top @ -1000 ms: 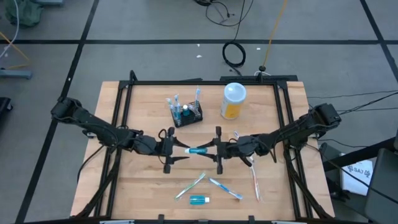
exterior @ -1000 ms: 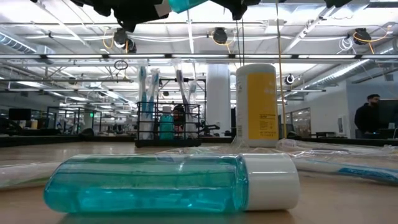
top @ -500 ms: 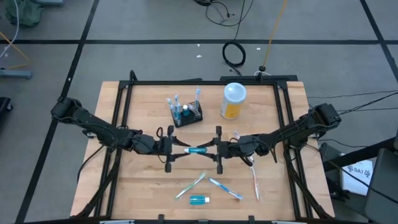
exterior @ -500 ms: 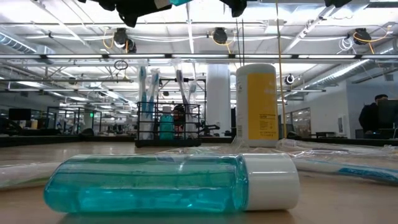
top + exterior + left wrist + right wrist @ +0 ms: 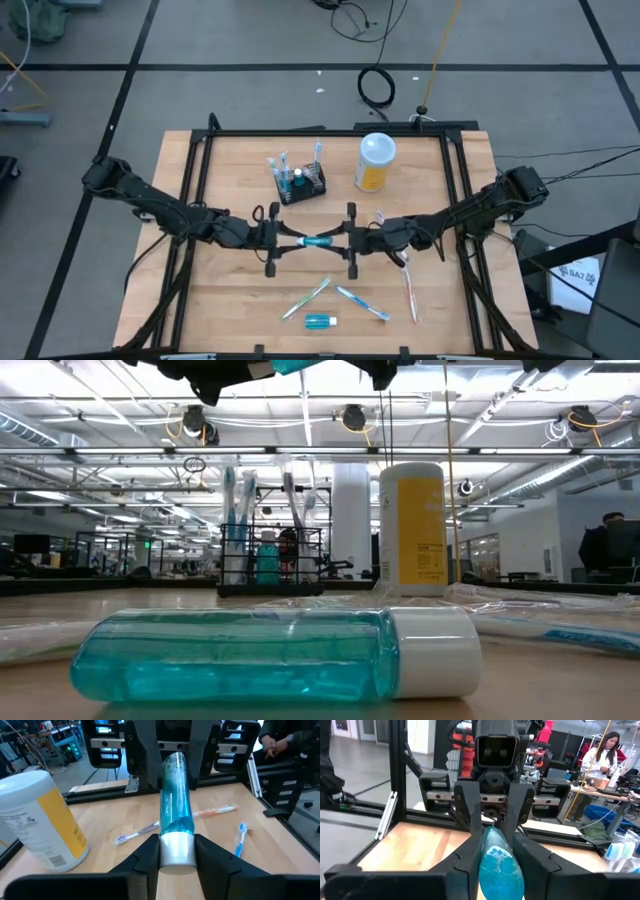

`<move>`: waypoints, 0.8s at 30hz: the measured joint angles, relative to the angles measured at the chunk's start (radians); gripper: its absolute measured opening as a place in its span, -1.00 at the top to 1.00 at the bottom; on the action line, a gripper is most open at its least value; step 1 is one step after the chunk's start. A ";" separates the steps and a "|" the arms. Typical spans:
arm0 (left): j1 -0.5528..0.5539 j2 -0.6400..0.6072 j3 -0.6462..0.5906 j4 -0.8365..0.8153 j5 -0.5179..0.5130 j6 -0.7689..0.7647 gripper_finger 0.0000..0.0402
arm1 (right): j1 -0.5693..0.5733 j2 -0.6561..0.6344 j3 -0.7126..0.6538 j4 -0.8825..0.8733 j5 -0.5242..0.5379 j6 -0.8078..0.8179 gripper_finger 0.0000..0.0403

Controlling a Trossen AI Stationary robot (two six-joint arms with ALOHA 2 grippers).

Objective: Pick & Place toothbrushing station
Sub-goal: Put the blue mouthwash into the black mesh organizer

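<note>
- Left tool (image 5: 176,851) has closed in from spread to pinching the white cap of the blue tube (image 5: 318,241); right tool (image 5: 495,851) keeps clamping its other end.
- Looks like a mid-air handoff underway.
- Toothbrushing station (image 5: 301,183) sits behind the tube, beside the yellow container (image 5: 375,163).

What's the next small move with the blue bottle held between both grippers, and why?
Probably the right gripper should open. The blue bottle hangs above the table between the arms: the left gripper has its fingers against the white cap end, and the right one holds the other end. With both gripping, the handover looks ready to finish, so the left arm can carry it toward the black rack.
</note>
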 joint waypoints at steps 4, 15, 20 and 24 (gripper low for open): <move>0.001 0.000 0.000 -0.035 -0.011 -0.012 0.48 | 0.002 0.000 0.000 -0.037 0.045 -0.017 0.46; 0.010 -0.004 0.209 -0.603 -0.154 0.011 0.49 | 0.027 -0.008 0.000 -0.270 0.362 -0.034 0.19; 0.061 0.038 0.457 -1.072 -0.144 -0.013 0.49 | 0.027 -0.009 0.000 -0.324 0.368 -0.034 0.14; 0.120 0.091 0.644 -1.278 -0.104 -0.022 0.49 | 0.025 -0.009 0.000 -0.341 0.369 -0.033 0.13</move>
